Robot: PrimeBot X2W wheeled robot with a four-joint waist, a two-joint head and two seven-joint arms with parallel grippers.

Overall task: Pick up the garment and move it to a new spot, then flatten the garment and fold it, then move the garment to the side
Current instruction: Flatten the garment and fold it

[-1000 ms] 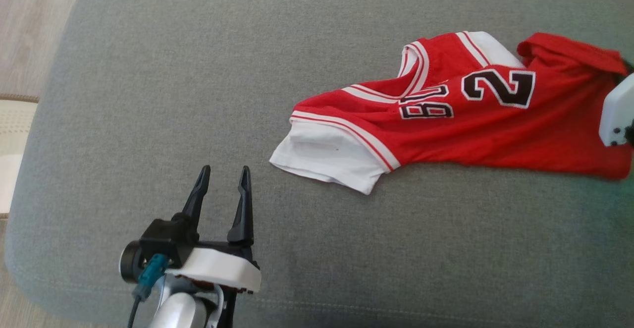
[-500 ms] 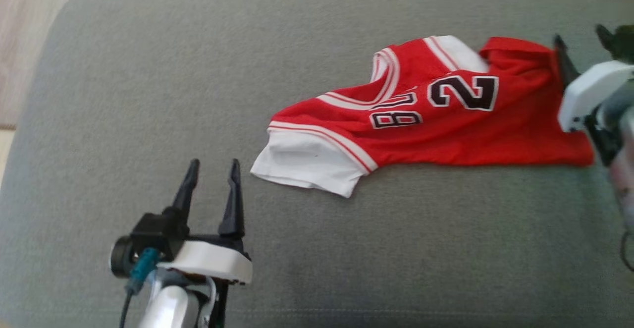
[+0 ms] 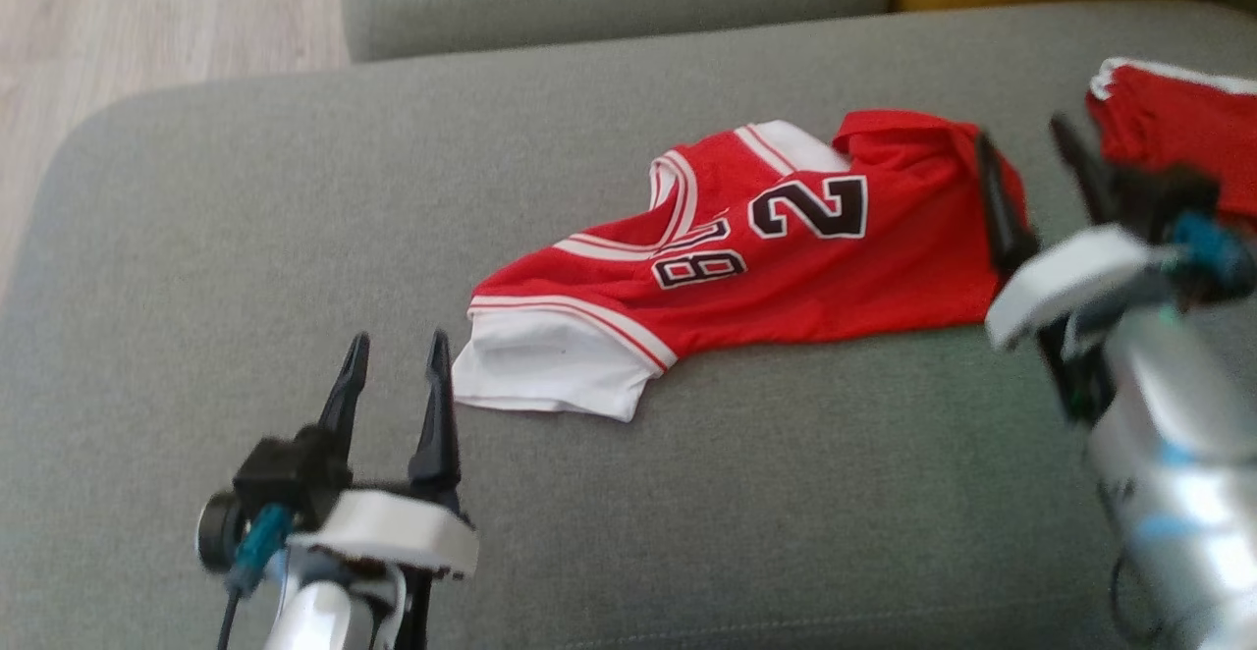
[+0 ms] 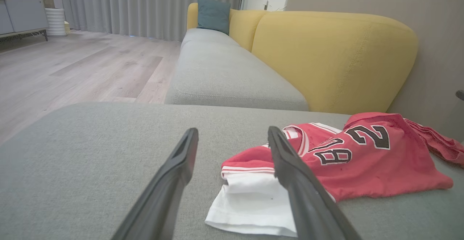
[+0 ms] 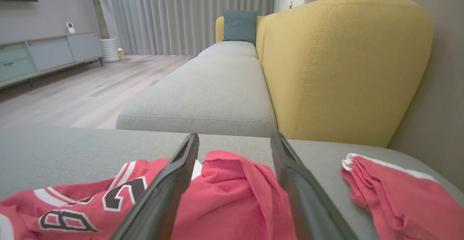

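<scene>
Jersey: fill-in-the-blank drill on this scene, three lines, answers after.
The red jersey lies on a ____ sofa cushion.
Its sleeve nearest the left gripper is ____.
The jaws of the right gripper stand ____, holding nothing.
Answers: grey, white, open.

The left gripper [image 3: 398, 339] sits low at left, 2 fingers parted and empty. The right gripper [image 3: 1021, 135] sits higher at right, 2 fingers parted and empty, leaning left.

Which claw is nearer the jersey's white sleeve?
Left. The left claw sits just beside the white sleeve, apart from it; the right claw is at the opposite, red end of the jersey.
</scene>
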